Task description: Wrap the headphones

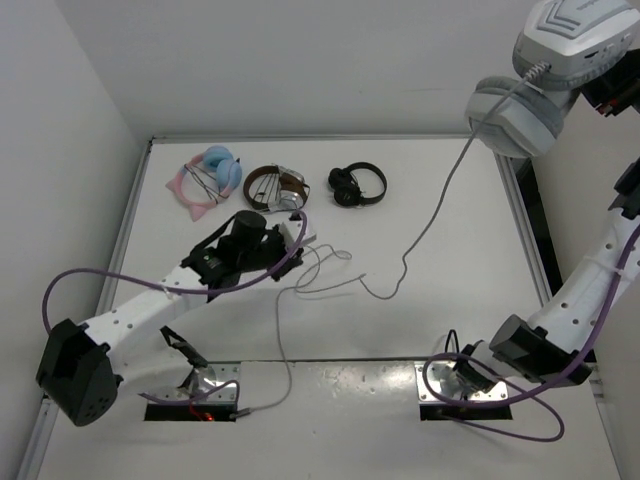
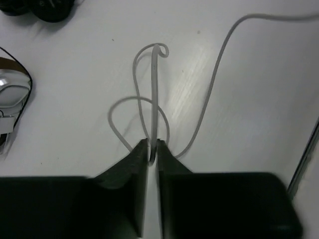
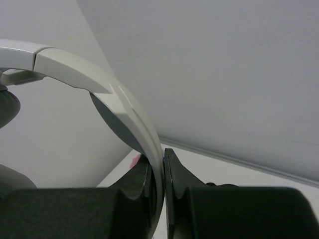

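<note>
By other headsets (image 1: pixel 277 187) — left end effector (image 2: pixel 152 145) pinches cable (image 2: pixel 155 94), right end effector (image 3: pixel 159 157) clamps headphones (image 3: pixel 75 69)

The left arm (image 1: pixel 140 310) and right arm (image 1: pixel 600 285) are built alike: long white links dotted with rows of small holes, joined by chunky black joint blocks, each rising from a bare metal plate (image 1: pixel 215 385). A thin purple cable (image 1: pixel 60 280) runs in loose loops along the outside of each arm, from base to wrist. The left gripper (image 2: pixel 152 144) and right gripper (image 3: pixel 158 157) each have two matt black fingers (image 2: pixel 129 169) that taper to blunt wedge tips.
</note>
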Motion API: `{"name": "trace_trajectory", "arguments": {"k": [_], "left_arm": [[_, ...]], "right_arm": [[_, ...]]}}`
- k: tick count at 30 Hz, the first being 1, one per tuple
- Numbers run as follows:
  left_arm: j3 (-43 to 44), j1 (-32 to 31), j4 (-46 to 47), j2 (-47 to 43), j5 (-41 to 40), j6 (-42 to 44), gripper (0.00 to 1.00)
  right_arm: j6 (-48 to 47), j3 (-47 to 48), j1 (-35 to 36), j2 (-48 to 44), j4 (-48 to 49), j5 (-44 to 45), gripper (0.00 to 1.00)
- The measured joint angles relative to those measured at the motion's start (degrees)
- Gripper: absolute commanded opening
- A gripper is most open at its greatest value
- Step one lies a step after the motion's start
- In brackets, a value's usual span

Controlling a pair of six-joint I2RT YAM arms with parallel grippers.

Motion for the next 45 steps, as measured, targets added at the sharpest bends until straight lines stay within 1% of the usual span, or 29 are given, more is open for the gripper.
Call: {"name": "trace_trajectory", "arguments": {"k": [1, 4, 5, 6, 8, 12, 16, 18, 21, 24, 27, 30, 31, 33, 35, 36, 39, 45], "left_arm": [[-1.1, -0.2, -1.0, -1.8, 0.4, 1.2, 0.56], [-4.0, 0.0, -4.0, -4.3, 0.8, 3.8, 0.62], [-5.0, 0.2, -4.4, -4.7, 0.8, 4.3, 0.65], [-5.9, 0.5, -4.7, -4.9, 0.8, 4.9, 0.73], [-6.9, 1.4, -4.3, -5.0, 0.2, 5.4, 0.78], [-7.1, 3.5, -0.8, -5.0, 0.9, 5.4, 0.78], [-4.9, 4.0, 1.1, -1.5, 9.6, 6.3, 0.81], [-4.3, 3.3, 2.6, 0.9, 13.5, 6.4, 0.81], [-4.3, 0.1, 5.6, 3.9, 16.9, 5.0, 0.81], [-4.2, -3.9, 10.4, 7.0, 18.8, 2.1, 0.81], [-3.7, -7.0, 15.3, 10.1, 19.0, -1.2, 0.81], [-2.6, -9.8, 20.8, 13.9, 17.7, -5.6, 0.78], [-1.9, -10.5, 22.4, 15.5, 17.2, -7.0, 0.75], [0.2, -11.5, 25.9, 19.5, 15.9, -10.4, 0.73], [1.6, -11.7, 29.1, 22.7, 14.8, -13.5, 0.69], [2.1, -11.7, 30.9, 24.2, 14.5, -15.1, 0.64], [2.6, -11.9, 35.3, 27.4, 14.5, -19.3, 0.58], [2.8, -14.7, 41.8, 30.2, 16.6, -23.5, 0.57]], "right_arm": [[0.0, -0.3, 0.2, 0.3, -0.2, 0.3, 0.00], [-0.2, -0.7, 1.4, 1.6, -1.4, 1.1, 0.00], [-0.3, -0.8, 2.0, 2.1, -1.9, 1.4, 0.00], [-0.5, -0.9, 2.4, 2.4, -2.6, 1.5, 0.00], [-0.9, -1.2, 3.3, 3.0, -3.8, 1.6, 0.00], [-1.7, -1.2, 4.4, 3.3, -5.5, 1.5, 0.00], [-2.6, -1.2, 5.5, 3.3, -6.6, 1.5, 0.00], [-3.2, -1.1, 5.9, 3.3, -7.9, 1.6, 0.00], [-4.2, 0.4, 6.3, 3.8, -10.6, 1.9, 0.00], [-4.3, 2.4, 6.1, 4.4, -12.5, 3.1, 0.00], [-4.3, 3.7, 5.8, 4.6, -14.1, 4.5, 0.00], [-4.0, 4.7, 5.7, 4.6, -15.1, 5.8, 0.00], [-3.6, 5.1, 5.7, 4.6, -15.2, 6.1, 0.00], [-3.1, 5.5, 5.7, 4.6, -15.1, 6.6, 0.00], [-2.3, 6.2, 5.8, 4.6, -15.0, 7.1, 0.00], [-1.8, 6.6, 5.7, 4.7, -15.0, 7.4, 0.00], [-0.5, 7.9, 5.3, 4.9, -14.3, 7.7, 0.00], [1.7, 9.8, 5.3, 5.7, -12.4, 8.1, 0.00]]}}
